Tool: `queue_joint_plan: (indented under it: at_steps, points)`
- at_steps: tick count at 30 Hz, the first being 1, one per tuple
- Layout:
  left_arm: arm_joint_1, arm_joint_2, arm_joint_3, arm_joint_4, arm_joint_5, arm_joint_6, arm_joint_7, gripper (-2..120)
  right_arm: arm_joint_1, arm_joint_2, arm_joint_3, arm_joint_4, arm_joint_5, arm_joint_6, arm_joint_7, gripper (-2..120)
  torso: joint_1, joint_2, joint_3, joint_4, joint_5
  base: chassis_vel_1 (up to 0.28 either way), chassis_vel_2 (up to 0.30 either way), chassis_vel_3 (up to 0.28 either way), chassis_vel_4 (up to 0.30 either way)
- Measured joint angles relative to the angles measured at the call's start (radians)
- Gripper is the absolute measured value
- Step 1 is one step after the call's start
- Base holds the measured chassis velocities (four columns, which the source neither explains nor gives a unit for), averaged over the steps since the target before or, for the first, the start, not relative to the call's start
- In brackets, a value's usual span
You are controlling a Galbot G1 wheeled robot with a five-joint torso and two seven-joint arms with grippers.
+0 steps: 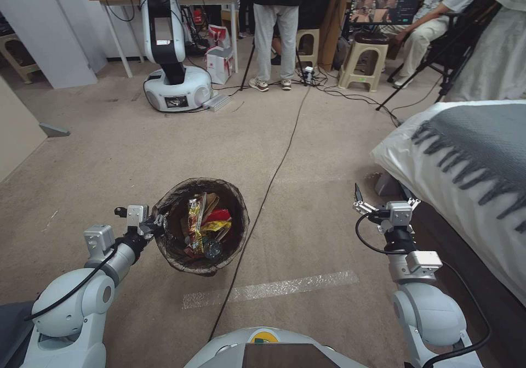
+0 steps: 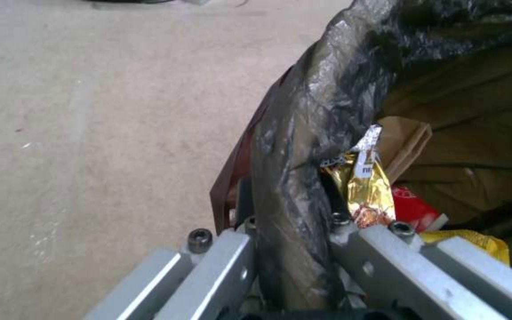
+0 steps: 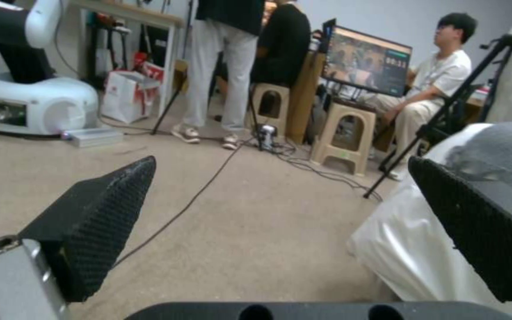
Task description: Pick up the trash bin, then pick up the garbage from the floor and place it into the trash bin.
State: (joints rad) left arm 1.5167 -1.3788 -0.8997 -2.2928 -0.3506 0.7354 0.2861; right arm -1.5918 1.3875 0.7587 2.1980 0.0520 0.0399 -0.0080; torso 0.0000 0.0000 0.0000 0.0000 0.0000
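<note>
The trash bin [image 1: 181, 247], lined with a dark bag, hangs above the tan floor [image 1: 307, 231] at lower centre of the head view. My left gripper [image 1: 156, 224] is shut on its near-left rim; the left wrist view has the bag-covered rim [image 2: 294, 178] pinched between the fingers [image 2: 351, 240]. Garbage [image 1: 205, 225] lies inside: yellow and red wrappers, a brown paper bag [image 2: 407, 138], a gold packet [image 2: 366, 186], a small bottle. My right gripper [image 1: 383, 195] hovers open beside the bed, its black pads [image 3: 99, 218] wide apart and holding nothing.
A bed [image 1: 466, 154] with a white duvet and grey throw stands close on the right. A black cable [image 1: 263, 203] runs across the floor past the bin. A pale tape strip [image 1: 274, 288] lies near my base. Another robot [image 1: 170, 77], stools, tripods and people stand at the back.
</note>
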Motion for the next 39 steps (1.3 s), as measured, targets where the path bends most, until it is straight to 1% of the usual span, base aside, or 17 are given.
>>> queue_joint_plan:
  at_steps: [21,24,28,30,31,33,35,36,39]
  points:
    - [-0.005,-0.001,0.015,0.003,-0.012,0.000,0.008,0,0.002,0.000,0.006,-0.004,-0.001,0.002,0.000,100,0.000,0.000,0.000,0.0000,0.0000,0.040,0.039,0.037,0.042]
    - [-0.013,0.004,0.030,0.008,-0.093,0.000,-0.067,0,0.003,0.000,0.007,-0.005,-0.001,0.002,0.000,100,0.000,0.000,0.000,0.0001,0.0000,0.027,0.024,0.035,0.037]
    - [-0.018,0.021,0.039,0.019,-0.113,0.000,-0.071,0,0.004,-0.001,0.007,-0.005,-0.001,0.002,0.001,100,0.000,0.000,0.000,0.0000,0.0001,0.000,0.000,0.000,0.000]
    - [-0.030,0.048,0.047,0.038,-0.140,0.000,-0.085,0,0.007,-0.003,0.006,-0.006,-0.001,0.002,0.001,100,0.000,0.000,0.000,-0.0002,0.0000,0.000,0.000,0.000,0.000]
    - [-0.030,0.048,0.047,0.038,-0.140,0.000,-0.085,0,0.007,-0.003,0.006,-0.006,-0.001,0.002,0.001,100,0.000,0.000,0.000,-0.0002,0.0000,0.000,0.000,0.000,0.000]
    - [-0.037,0.063,0.052,0.050,-0.176,0.000,-0.104,0,0.010,-0.005,0.002,-0.008,-0.001,0.002,0.001,100,0.000,0.000,0.000,-0.0003,0.0000,0.000,0.000,0.000,0.000]
    - [-0.044,0.081,0.059,0.068,-0.238,0.000,-0.139,0,0.020,-0.011,-0.015,-0.015,-0.001,0.000,0.001,100,0.000,0.000,0.000,-0.0002,0.0000,0.000,0.000,0.000,0.000]
    - [-0.044,0.081,0.059,0.068,-0.238,0.000,-0.139,0,0.020,-0.011,-0.015,-0.015,-0.001,0.000,0.001,100,0.000,0.000,0.000,-0.0002,0.0000,0.000,0.000,0.000,0.000]
    - [-0.053,0.102,0.072,0.099,-0.327,0.000,-0.194,0,0.033,-0.021,-0.035,-0.023,-0.001,-0.004,0.002,100,0.000,0.000,0.000,0.0002,0.0000,0.000,0.000,0.000,0.000]
